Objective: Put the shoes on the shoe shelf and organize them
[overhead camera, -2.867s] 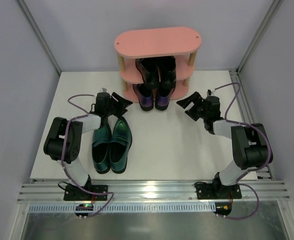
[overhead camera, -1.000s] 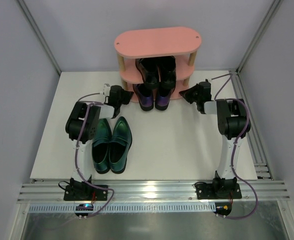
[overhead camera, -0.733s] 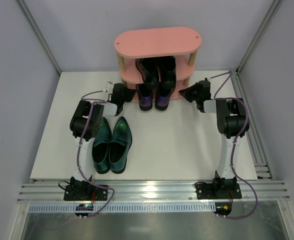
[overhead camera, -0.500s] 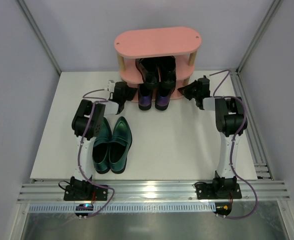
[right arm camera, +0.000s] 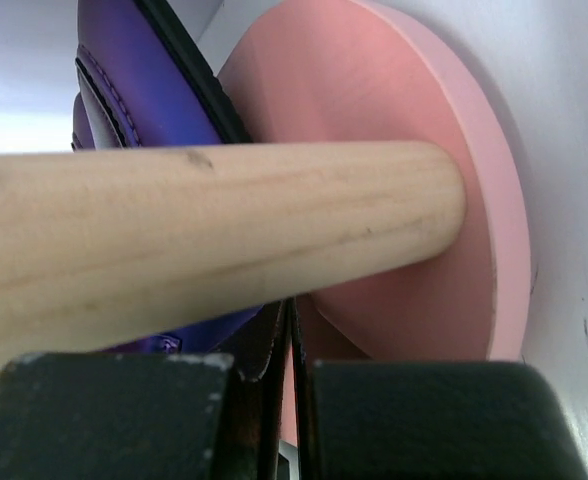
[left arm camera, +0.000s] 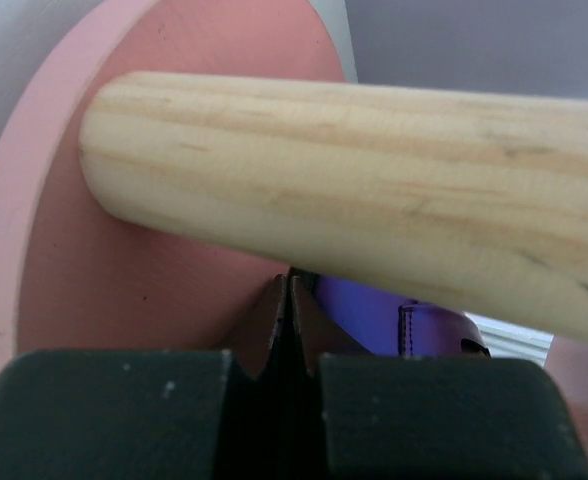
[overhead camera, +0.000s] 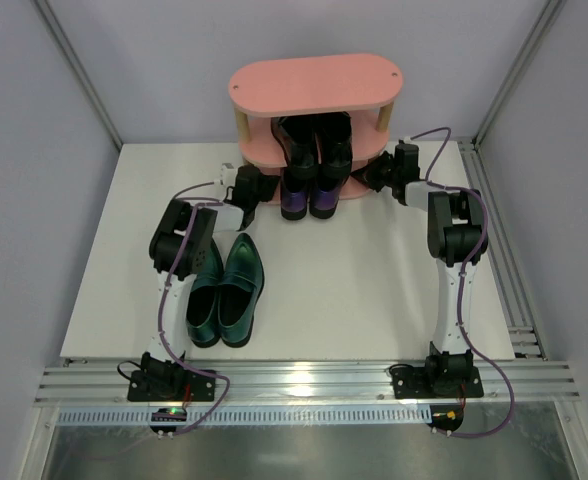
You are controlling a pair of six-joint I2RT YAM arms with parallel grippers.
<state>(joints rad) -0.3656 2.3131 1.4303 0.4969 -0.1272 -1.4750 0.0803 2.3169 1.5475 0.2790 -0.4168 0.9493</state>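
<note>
The pink shoe shelf (overhead camera: 314, 85) stands at the table's back. A black pair (overhead camera: 314, 140) sits on its middle tier. A purple pair (overhead camera: 309, 200) is on the bottom tier with the heels sticking out toward me. The teal-green pair (overhead camera: 224, 290) lies side by side on the table, left of centre. My left gripper (overhead camera: 262, 183) is shut and empty, tips by the shelf's left wooden post (left arm camera: 354, 170) and pink board (left arm camera: 124, 250). My right gripper (overhead camera: 374, 175) is shut and empty at the right post (right arm camera: 204, 230). Purple shoe leather (right arm camera: 144, 90) shows behind it.
Grey walls close in the table on three sides. An aluminium rail (overhead camera: 304, 380) runs along the near edge by the arm bases. The left arm's elbow (overhead camera: 179, 235) hangs just above the teal pair's toes.
Both arms have stretched forward and inward until their shut tips reach the shelf's bottom tier at either end. The shoes and the shelf stay where they were.
</note>
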